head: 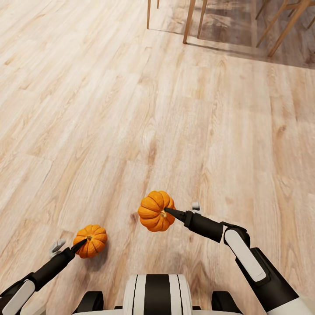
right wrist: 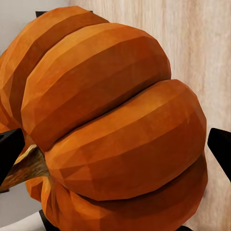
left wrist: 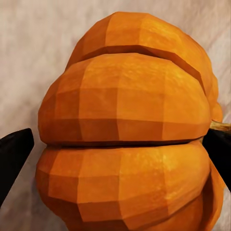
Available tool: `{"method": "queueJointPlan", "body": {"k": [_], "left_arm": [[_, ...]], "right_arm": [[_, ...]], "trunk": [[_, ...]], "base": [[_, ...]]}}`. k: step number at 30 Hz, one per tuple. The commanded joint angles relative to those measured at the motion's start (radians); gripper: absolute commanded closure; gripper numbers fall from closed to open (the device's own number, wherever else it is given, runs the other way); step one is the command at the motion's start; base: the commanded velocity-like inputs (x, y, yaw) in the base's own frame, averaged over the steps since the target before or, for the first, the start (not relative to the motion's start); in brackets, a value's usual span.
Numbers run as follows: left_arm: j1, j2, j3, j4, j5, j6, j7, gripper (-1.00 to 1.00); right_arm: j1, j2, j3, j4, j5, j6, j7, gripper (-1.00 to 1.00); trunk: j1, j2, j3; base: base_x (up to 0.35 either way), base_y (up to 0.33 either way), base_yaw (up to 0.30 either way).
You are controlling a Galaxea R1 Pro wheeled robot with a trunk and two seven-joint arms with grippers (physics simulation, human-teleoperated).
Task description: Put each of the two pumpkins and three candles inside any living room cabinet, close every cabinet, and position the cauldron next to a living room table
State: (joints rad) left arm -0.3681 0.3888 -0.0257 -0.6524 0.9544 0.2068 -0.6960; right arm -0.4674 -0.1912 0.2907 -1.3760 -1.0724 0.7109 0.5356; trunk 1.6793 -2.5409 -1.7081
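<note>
Pumpkins: left gripper (head: 82, 245) clamps one (head: 90, 240), right gripper (head: 169, 213) other (head: 155, 211); robot shd keep grips firm w/ steady driving.

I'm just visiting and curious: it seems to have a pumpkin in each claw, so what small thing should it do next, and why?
Probably roll on with both claws kept shut. The left claw grips one pumpkin and the right claw the other pumpkin, both already lifted. Ahead lie bare wooden floor and some chair legs, with no cabinet to put them in yet.
</note>
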Motion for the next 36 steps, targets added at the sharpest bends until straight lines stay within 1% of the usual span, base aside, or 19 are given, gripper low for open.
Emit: {"method": "queueJointPlan", "body": {"k": [1,16,27,31,32,36], "left_arm": [[0.0,0.001,-0.002,0.0,0.01,0.007,-0.002,1.0],[0.0,0.001,-0.002,0.0,0.012,0.008,-0.006,1.0],[0.0,0.002,-0.002,-0.001,0.013,0.009,-0.018,1.0],[0.001,0.008,-0.002,-0.014,0.015,0.01,-0.021,1.0],[0.002,0.01,-0.002,-0.027,0.016,0.011,-0.027,1.0],[0.006,0.015,-0.002,-0.117,0.015,0.025,-0.08,1.0]], "right_arm": [[-0.001,-0.001,0.001,0.0,-0.006,0.004,0.0,1.0],[-0.001,-0.001,0.001,0.0,-0.006,0.005,0.0,1.0],[-0.001,-0.002,0.001,0.0,-0.006,0.005,0.0,1.0],[0.0,-0.001,0.001,0.003,-0.006,0.004,0.0,1.0],[0.0,-0.001,0.001,0.004,-0.006,0.004,0.0,1.0],[0.0,-0.002,0.001,0.005,-0.006,0.004,-0.002,1.0]], "trunk": [[0.0,0.0,0.0],[0.0,0.0,0.0],[-0.005,0.002,0.042],[-0.007,0.003,0.058],[-0.007,0.004,0.061],[-0.007,0.004,0.061]], "base": [[0.0,0.0,0.0],[0.0,0.0,0.0],[0.0,0.0,0.0],[0.0,0.0,0.0],[0.0,0.0,0.0],[0.0,0.0,0.0]]}}
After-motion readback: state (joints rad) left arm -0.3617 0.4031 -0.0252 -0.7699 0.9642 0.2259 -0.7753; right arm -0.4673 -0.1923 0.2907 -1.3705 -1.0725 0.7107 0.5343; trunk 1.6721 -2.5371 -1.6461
